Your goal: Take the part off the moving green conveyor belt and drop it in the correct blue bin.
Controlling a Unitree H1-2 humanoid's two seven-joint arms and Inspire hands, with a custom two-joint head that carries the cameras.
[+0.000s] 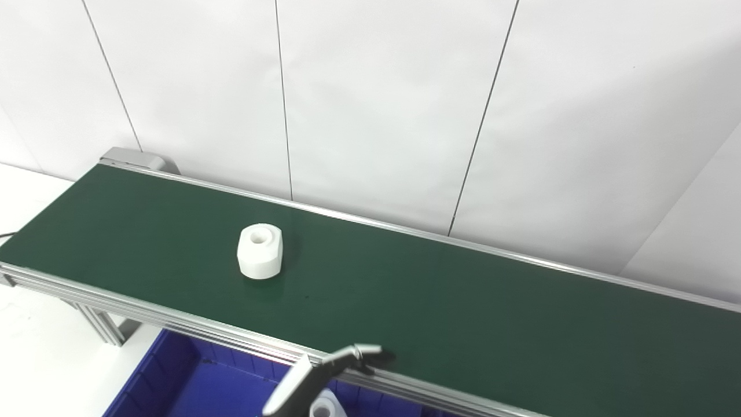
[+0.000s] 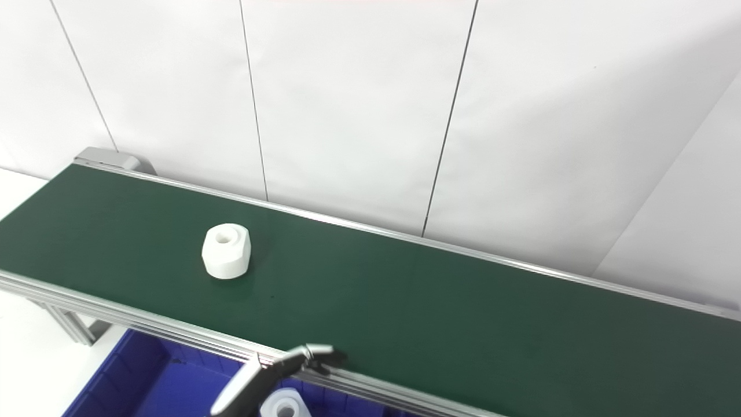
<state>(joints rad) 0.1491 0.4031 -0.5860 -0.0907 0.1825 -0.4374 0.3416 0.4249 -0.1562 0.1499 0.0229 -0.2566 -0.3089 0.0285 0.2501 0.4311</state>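
A white hexagonal part (image 1: 260,251) with a round hole in its top stands upright on the green conveyor belt (image 1: 463,301), towards its left end. It also shows in the right eye view (image 2: 226,251). Only the grey fingers of my left hand (image 1: 301,377) show at the bottom edge. They are stretched out over the belt's near rail, hold nothing, and lie well to the right of and nearer than the part. My right hand is out of view.
A blue bin (image 1: 173,376) sits below the belt's near rail at the bottom left. A second white part (image 1: 327,407) lies in it, under my fingers. A white panelled wall stands right behind the belt.
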